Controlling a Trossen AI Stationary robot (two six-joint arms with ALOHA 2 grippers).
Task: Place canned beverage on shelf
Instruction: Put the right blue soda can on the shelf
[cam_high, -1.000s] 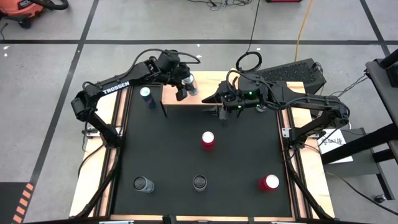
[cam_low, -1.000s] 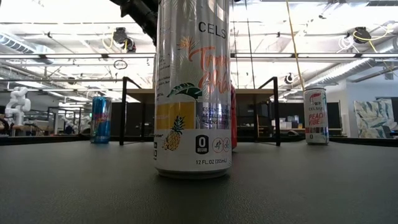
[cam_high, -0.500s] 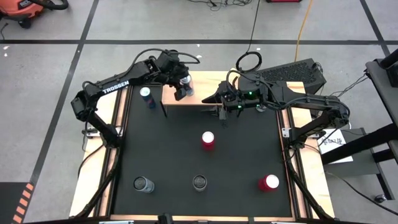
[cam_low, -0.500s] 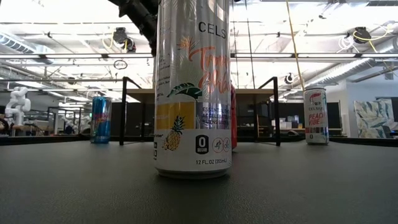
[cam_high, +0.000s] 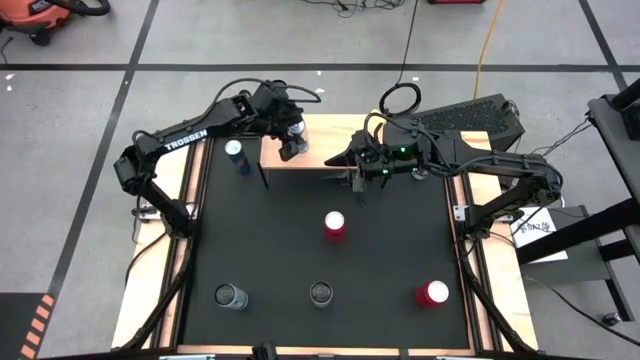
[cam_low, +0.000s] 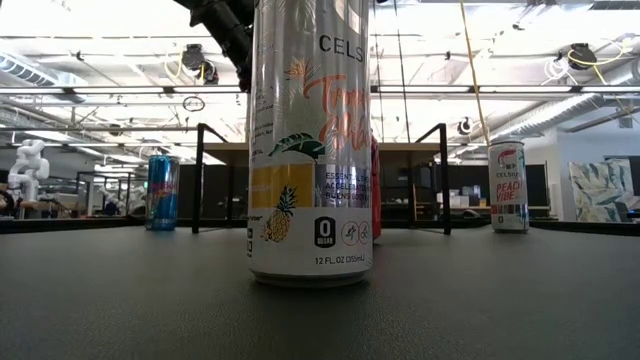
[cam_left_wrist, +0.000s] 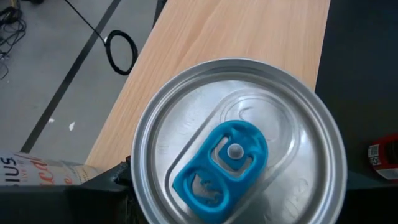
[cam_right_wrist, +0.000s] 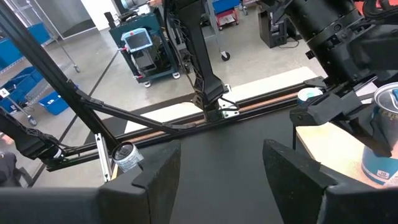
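- Can (cam_left_wrist: 233, 152) with a blue pull tab sits between the fingers of the left hand (cam_high: 291, 137), over the left end of the shelf (cam_high: 325, 145); the left wrist view shows light wood right behind its silver top.
- Whether its base already stands on the board, I cannot tell; the low view hides that spot behind a big can (cam_low: 310, 140) close to the lens.
- Task looks near its end for this can: it is at the shelf, but the release is not yet done.
- Left hand is part open around the can, dark fingers (cam_left_wrist: 118, 183) on either side.
- Shelf carries nothing else that I can make out from above.
- Six more cans wait off the shelf: a blue one (cam_high: 237, 156) just left of it, a red one (cam_high: 334, 225) mid-mat, one behind the right hand, and three along the near edge of the desk (cam_high: 160, 250).
- Right hand (cam_high: 357, 182) hangs just in front of the shelf's right end, fingers (cam_right_wrist: 158, 171) part open and holding nothing.
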